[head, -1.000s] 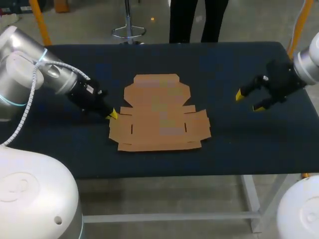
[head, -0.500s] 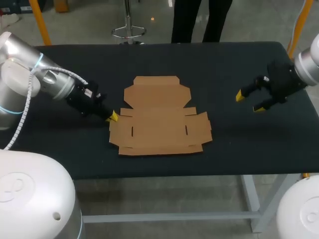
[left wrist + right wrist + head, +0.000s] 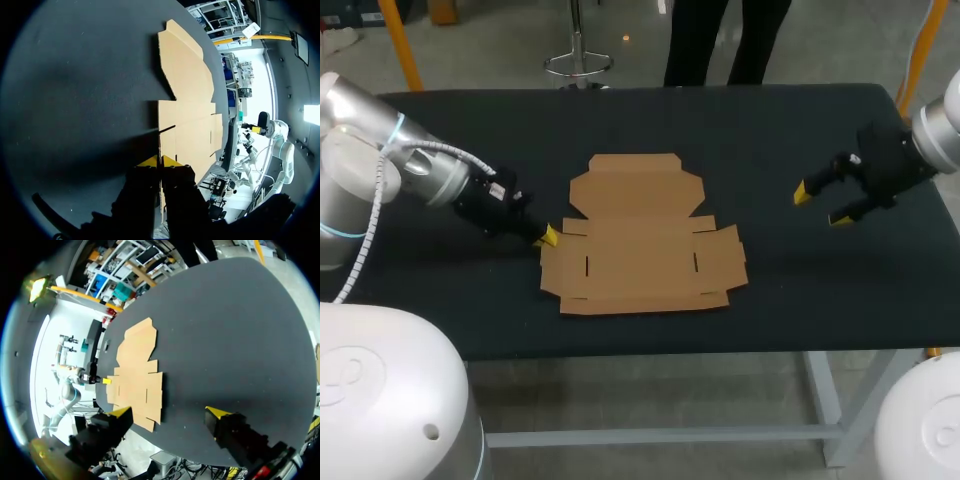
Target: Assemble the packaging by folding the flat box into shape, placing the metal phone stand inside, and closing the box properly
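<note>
From overhead, the flat brown cardboard box (image 3: 640, 240) lies unfolded at the middle of the black table (image 3: 770, 290). My left gripper (image 3: 548, 236) touches its 9 o'clock edge. My right gripper (image 3: 823, 203) hangs well apart at the box's 3 o'clock, fingers spread wide, empty.

Left wrist: my left gripper (image 3: 161, 161) is closed to a hairline, tips at the box (image 3: 187, 100) edge.

Right wrist: my right gripper (image 3: 169, 413) gapes, with the box (image 3: 137, 370) far ahead at 11 o'clock.
</note>
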`<state>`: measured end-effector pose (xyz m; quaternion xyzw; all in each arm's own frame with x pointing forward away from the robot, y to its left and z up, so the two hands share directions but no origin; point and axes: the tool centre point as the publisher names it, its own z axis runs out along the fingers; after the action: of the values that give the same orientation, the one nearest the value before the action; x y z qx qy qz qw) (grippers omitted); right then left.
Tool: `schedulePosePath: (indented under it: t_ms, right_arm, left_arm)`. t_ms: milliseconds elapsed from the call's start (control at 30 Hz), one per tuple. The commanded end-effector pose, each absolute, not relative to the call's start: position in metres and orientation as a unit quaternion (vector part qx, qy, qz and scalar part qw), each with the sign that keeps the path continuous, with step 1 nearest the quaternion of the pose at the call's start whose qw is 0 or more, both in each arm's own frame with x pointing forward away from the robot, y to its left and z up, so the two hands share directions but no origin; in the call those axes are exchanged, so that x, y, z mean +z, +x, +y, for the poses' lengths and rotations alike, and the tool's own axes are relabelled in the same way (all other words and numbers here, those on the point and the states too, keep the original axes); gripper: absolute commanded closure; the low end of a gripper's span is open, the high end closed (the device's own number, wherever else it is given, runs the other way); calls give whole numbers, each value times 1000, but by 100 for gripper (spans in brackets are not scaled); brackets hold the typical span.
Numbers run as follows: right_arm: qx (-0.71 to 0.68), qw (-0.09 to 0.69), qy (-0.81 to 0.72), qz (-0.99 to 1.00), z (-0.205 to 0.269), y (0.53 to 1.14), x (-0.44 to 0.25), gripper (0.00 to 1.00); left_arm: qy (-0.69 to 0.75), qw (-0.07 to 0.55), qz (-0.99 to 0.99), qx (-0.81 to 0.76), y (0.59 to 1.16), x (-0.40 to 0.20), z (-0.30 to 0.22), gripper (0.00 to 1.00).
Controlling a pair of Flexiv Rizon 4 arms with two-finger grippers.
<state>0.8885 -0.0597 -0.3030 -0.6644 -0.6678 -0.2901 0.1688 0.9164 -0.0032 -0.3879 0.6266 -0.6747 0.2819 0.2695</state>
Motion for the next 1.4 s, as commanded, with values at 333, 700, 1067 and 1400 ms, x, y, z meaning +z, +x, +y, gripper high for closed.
schedulePosePath:
  t_ms: [333,700,1067,1400]
  right_arm:
    - [-290,170,-666,-666,-61,888,-302,0]
    - [-306,159,-651,-676,-57,900,-295,0]
    - [-329,138,-609,-708,-38,927,-296,0]
    - [-317,153,-602,-717,-11,954,-320,0]
  left_arm:
    - [623,270,-680,276,921,-383,-4,16]
    - [652,205,-678,270,933,-333,26,0]
    - [670,173,-669,273,948,-306,52,0]
    - [677,144,-668,275,967,-303,63,2]
